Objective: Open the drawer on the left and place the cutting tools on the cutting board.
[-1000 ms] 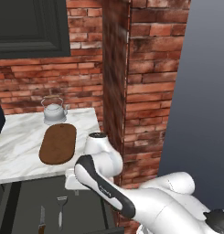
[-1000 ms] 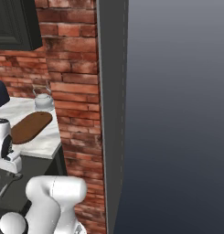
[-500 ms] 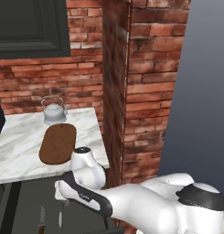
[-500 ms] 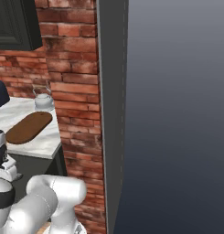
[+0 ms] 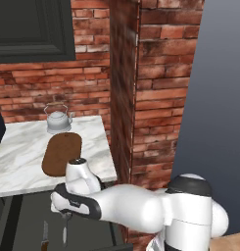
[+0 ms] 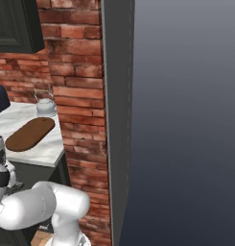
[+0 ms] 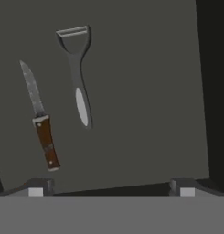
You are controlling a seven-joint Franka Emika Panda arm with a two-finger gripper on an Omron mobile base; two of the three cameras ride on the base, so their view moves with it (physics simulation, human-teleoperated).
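So the claw [image 7: 111,186] is hanging over the open drawer [image 7: 145,91] with its jaws spread as wide as they go, nothing between them; in the hand view the two dark tips sit at the bottom with bare drawer floor in the gap.

What changed in the last second: the arm swung down and to the left, from up beside the counter edge to low over the drawer cavity; the jaws stayed wide the whole way. I read that as the opening part being done and the reach for the first tool having begun — nothing is grabbed yet.

Going outward from the claw in the hand view: the peeler [image 7: 77,75] lies just up and left of the middle of the gap, forked head pointing away from the tips, handle end nearer them. The knife [image 7: 40,118] is further left, roughly parallel to it, blade away and brown handle toward the tips; the two tools are apart, not touching. Neither sits squarely between the jaws, so the claw would need to shift left before closing — the peeler looks like the closer pick.

In the left base view the wrist is low over the drawer, with both tools just below it. The cutting board [image 5: 62,154] lies on the marble counter [image 5: 18,152] beyond the drawer, nothing on it; the kettle [image 5: 58,119] stands just past its far end.
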